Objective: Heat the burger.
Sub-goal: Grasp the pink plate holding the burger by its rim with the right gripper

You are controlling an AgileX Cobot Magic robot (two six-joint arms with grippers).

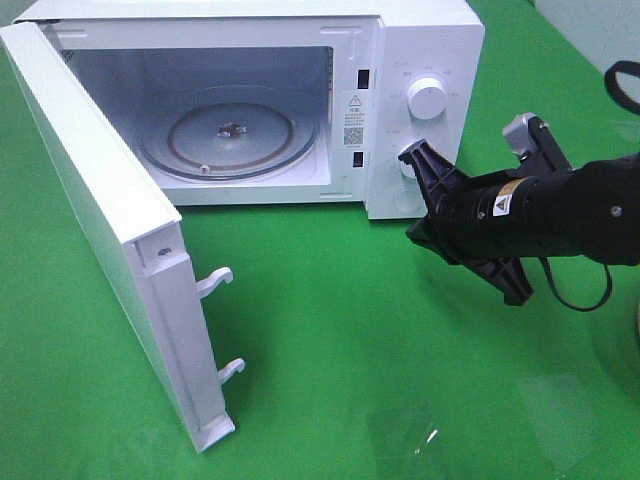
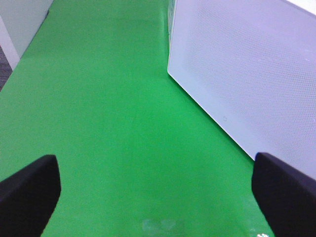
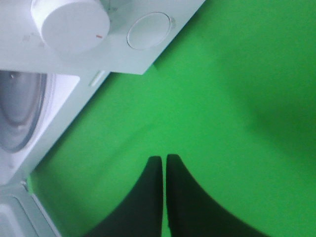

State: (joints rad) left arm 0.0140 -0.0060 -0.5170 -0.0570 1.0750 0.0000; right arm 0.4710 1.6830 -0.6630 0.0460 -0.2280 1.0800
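Observation:
The burger is out of view in all three views. The white microwave (image 1: 425, 45) stands at the back with its door (image 1: 100, 220) swung wide open to the left. Its glass turntable (image 1: 230, 130) is bare. My right gripper (image 1: 412, 232) hovers just in front of the control panel's lower corner, and its black fingers (image 3: 153, 187) are pressed together on nothing, above the green cloth. My left gripper (image 2: 158, 197) is open wide and empty, low over the cloth beside the door's outer face (image 2: 247, 74). The left arm does not show in the high view.
Two white knobs (image 1: 428, 97) sit on the microwave's panel; the lower knob (image 3: 69, 24) and a round button (image 3: 148, 30) show in the right wrist view. Two latch hooks (image 1: 215, 282) stick out of the door's edge. Green cloth (image 1: 350, 320) covers the table.

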